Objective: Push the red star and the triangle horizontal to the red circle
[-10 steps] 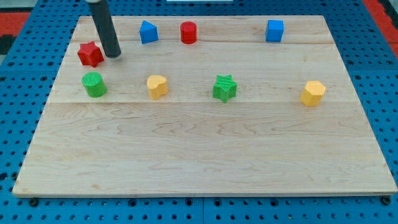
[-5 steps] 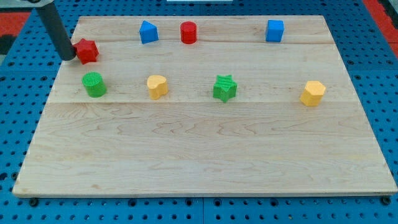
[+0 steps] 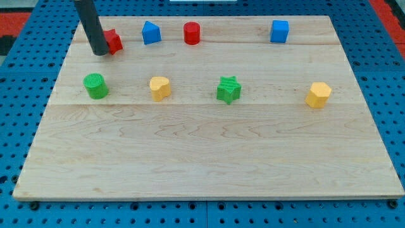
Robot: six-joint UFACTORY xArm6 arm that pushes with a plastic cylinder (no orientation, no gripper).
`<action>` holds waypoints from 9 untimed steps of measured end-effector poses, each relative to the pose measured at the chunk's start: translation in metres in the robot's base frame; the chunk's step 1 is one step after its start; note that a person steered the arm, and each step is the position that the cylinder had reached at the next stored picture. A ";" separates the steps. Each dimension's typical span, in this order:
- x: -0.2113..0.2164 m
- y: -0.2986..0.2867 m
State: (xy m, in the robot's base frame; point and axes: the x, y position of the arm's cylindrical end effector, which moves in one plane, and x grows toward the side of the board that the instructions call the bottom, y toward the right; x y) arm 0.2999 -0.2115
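At the red star's left edge my tip is touching it, the tool being a bare rod that holds nothing, only pushes. The star sits on the worktop just left of the blue triangle, a little lower than the red circle beyond. Pushing on from this side could ram the star into the triangle and knock both off the circle's row.

One camera only, set high off the near edge of the surface, looking down and across it at a slant so the far edge narrows toward the view's top. I get the whole wooden board in frame at middling range, with blue pegboard showing around it. No second view shares the scene.
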 end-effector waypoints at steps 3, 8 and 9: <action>-0.009 0.004; 0.025 0.066; 0.031 0.203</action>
